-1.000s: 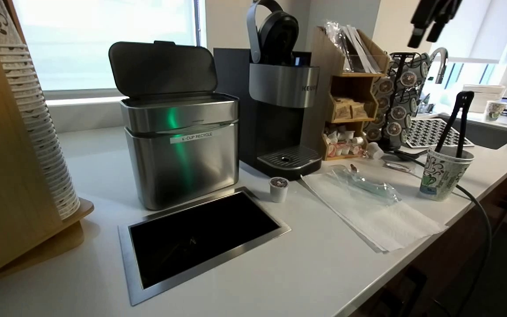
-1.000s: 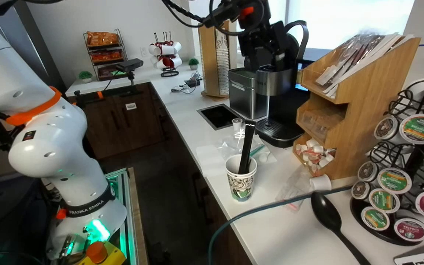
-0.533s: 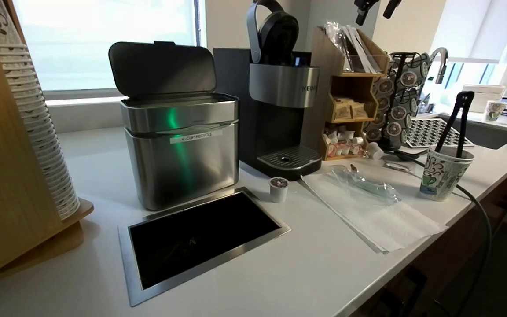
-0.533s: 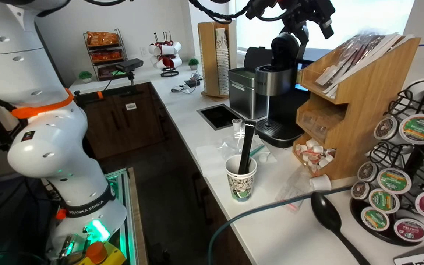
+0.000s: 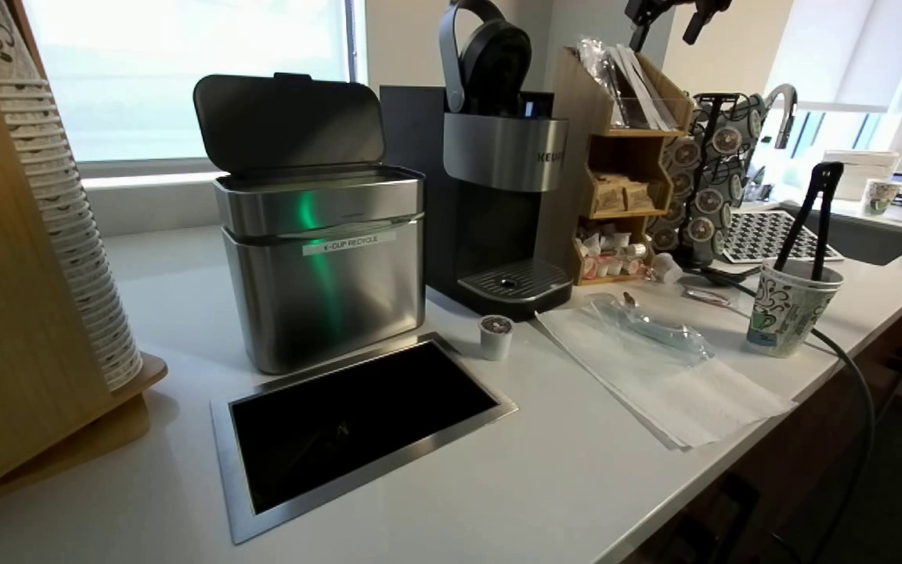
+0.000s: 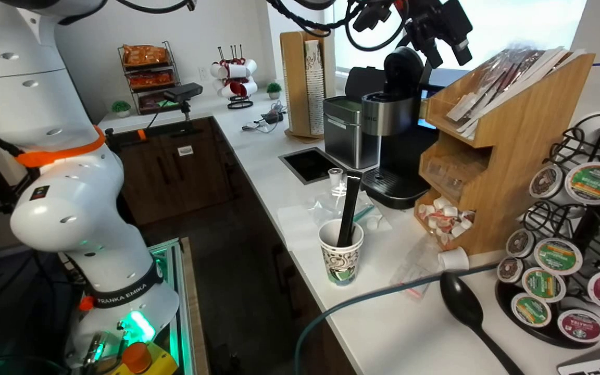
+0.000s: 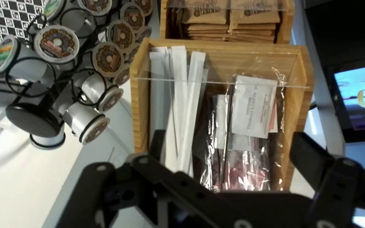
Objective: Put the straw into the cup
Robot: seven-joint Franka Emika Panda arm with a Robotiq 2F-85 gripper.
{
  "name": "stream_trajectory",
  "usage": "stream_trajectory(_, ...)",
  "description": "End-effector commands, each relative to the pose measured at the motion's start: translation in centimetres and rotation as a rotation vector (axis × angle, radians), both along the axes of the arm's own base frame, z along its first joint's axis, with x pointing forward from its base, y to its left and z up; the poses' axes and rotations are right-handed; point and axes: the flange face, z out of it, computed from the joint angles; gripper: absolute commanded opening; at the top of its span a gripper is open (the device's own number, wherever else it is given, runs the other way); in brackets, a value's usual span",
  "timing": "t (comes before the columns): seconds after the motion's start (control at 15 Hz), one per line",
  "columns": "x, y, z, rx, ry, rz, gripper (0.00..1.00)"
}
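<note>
white paper-wrapped straws, leaning in the top tray of the wooden organizer, bunched on the left as the wrist view has it! sharing that tray, clear plastic packs with printed sachets inside. and up by it hangs the gripper, released, fingers spread wide, one overlapping the straws in the wrist view; whether it touches them, can't tell. down a tier, brown sachets, and below those, small creamer tubs.

out to the patterned paper cup: upright on the white counter, near its edge, well apart from the straws, black tongs poking out of it in both exterior views. a dark cable runs just beside it.

next to the organizer, the keurig coffee machine, top flipped up, then the steel bin, lid raised, labelled k-cup recycle. in front, one coffee pod, and a clear plastic bag on white paper towels. over by the pod rack, a black spoon lies flat.
</note>
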Motion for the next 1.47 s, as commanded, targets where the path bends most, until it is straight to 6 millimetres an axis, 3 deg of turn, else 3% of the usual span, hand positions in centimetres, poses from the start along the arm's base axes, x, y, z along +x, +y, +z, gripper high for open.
stream_trajectory(0.0, 1.4, -2.5, -1.3, 0.082, -0.061, -0.164, 1.0)
stream_trajectory(0.13, 2.2, -3.7, -1.7, 0.106, -0.088, -0.22, 1.0)
stream_trajectory(0.4, 4.3, -4.4, -2.4, 0.123, -0.126, -0.255, 0.73)
stream_trajectory(0.47, 4.7, -4.5, -2.7, 0.128, -0.124, -0.259, 0.77)
stream_trajectory(0.53, 5.0, -4.5, -3.1, 0.132, -0.121, -0.263, 0.7)
stream_trajectory(0.93, 6.6, -5.3, -5.0, 0.146, -0.101, -0.292, 0.66)
stream_trajectory(1.13, 7.1, -5.6, -5.4, 0.149, -0.1, -0.302, 0.46)
stream_trajectory(1.27, 7.4, -5.5, -5.6, 0.148, -0.1, -0.301, 0.42)
stream_trajectory(1.4, 7.7, -5.3, -5.3, 0.144, -0.105, -0.293, 0.3)
